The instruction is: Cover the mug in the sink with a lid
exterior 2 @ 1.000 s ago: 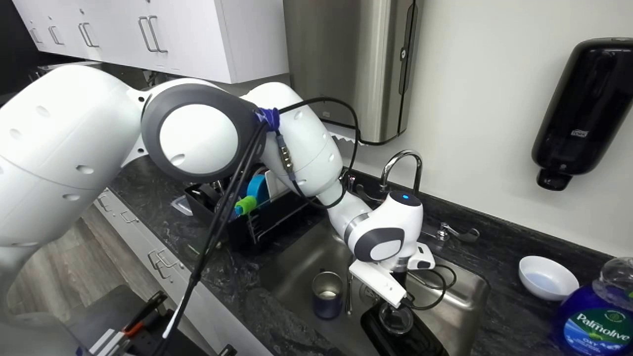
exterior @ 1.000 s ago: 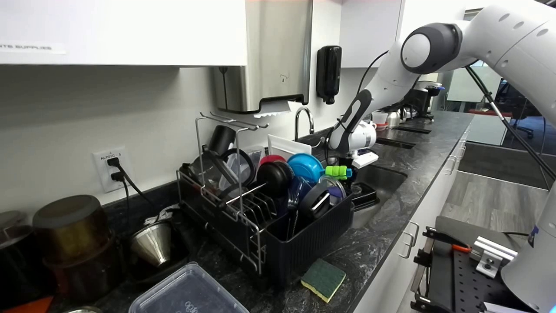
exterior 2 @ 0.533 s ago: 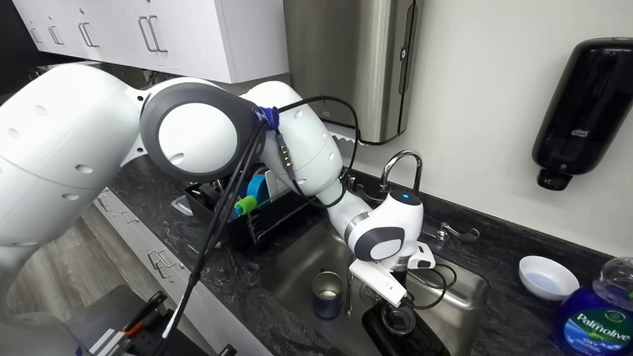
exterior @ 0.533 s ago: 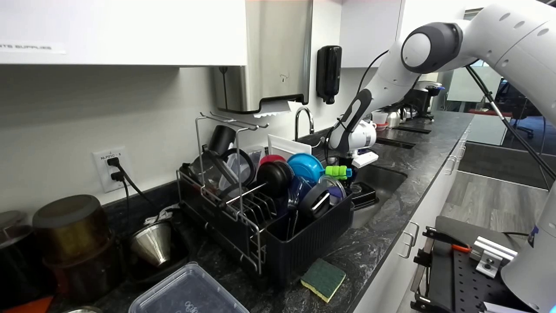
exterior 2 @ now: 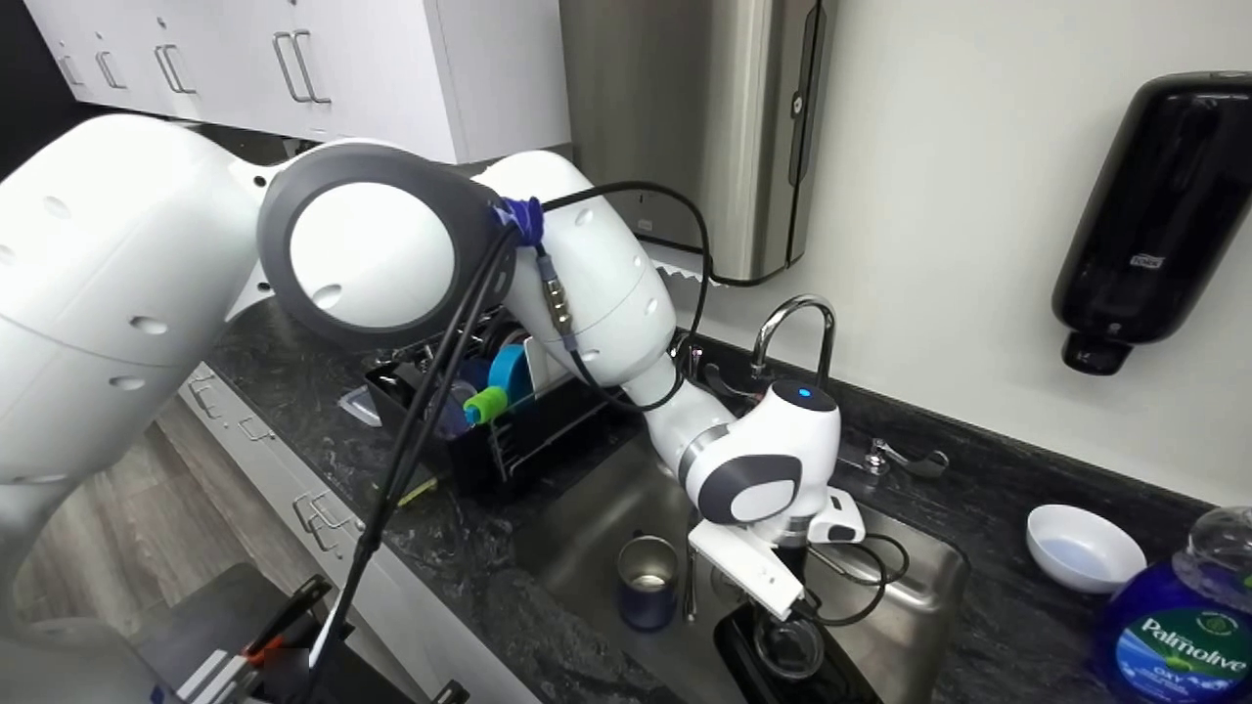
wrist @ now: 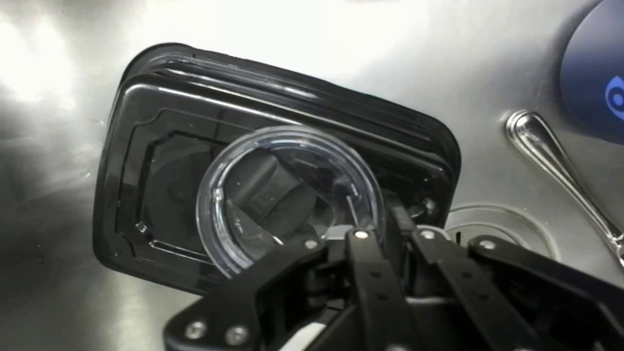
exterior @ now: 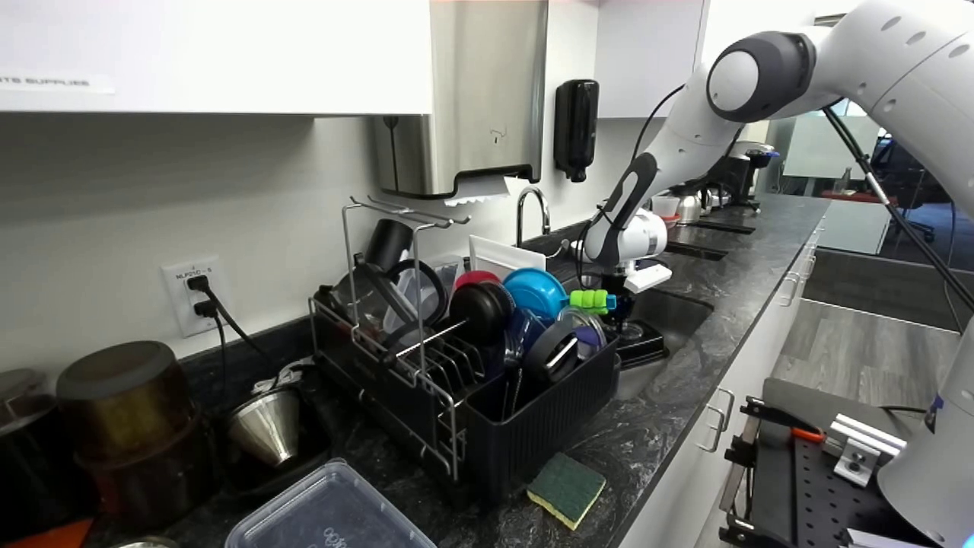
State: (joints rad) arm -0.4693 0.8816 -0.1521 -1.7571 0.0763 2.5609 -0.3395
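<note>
In an exterior view, arches the arm [exterior: 689, 137] downward. In an exterior view, reaches into the sink [exterior 2: 587, 513], apart from the upright mug [exterior 2: 647, 594]. In the wrist view, pinches the lid [wrist: 287, 195] by its rim in the nearly closed gripper [wrist: 387, 222], over the black container [wrist: 161, 131].

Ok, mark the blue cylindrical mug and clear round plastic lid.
Blue cylindrical mug [exterior 2: 647, 605]: in an exterior view, on its outer wall.
Clear round plastic lid [wrist: 286, 195]: in the wrist view, on its middle.

mug [wrist: 595, 78] — cut by wrist view's edge | lid [wrist: 285, 187] — partly behind jaws
</note>
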